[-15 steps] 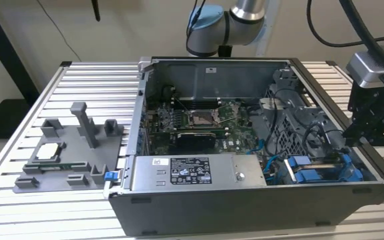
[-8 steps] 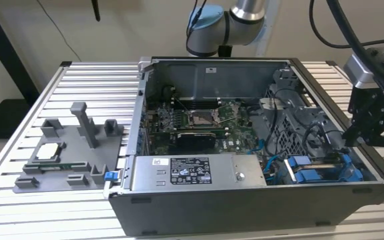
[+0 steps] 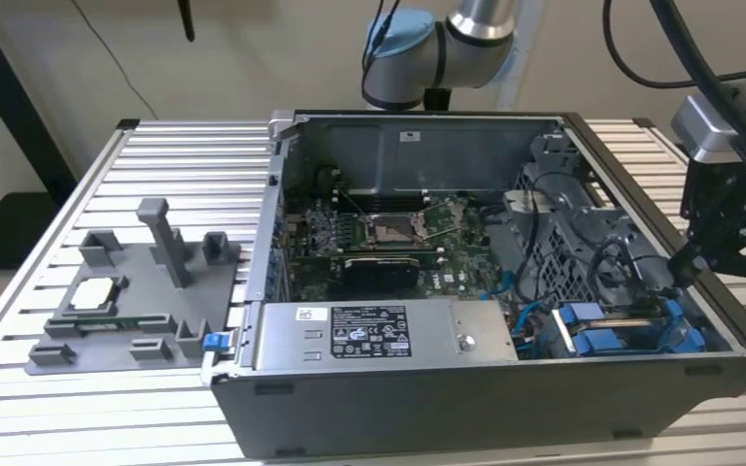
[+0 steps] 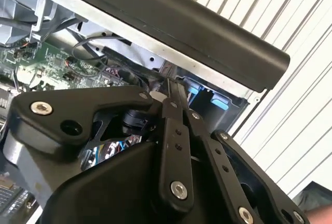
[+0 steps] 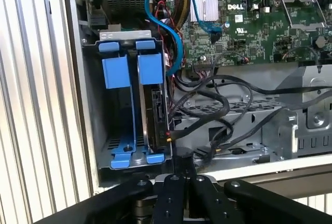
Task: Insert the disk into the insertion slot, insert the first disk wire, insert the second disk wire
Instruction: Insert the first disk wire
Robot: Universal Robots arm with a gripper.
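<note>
Gripper [image 5: 182,156] is at the open case's edge with the jaws pulled together. Can't tell if a wire is pinched between them. Just past it, the disk [image 5: 158,111] stands on edge in the drive bay [image 5: 91,105], seated in its blue carrier [image 5: 150,68]. Black wires [image 5: 218,105] loop just beside the disk. Beyond that, a blue cable [image 5: 180,47] arcs toward the motherboard [image 5: 249,42].

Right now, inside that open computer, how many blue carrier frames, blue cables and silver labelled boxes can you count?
Blue carrier frames: 2
Blue cable: 1
Silver labelled box: 1
Total: 4
</note>
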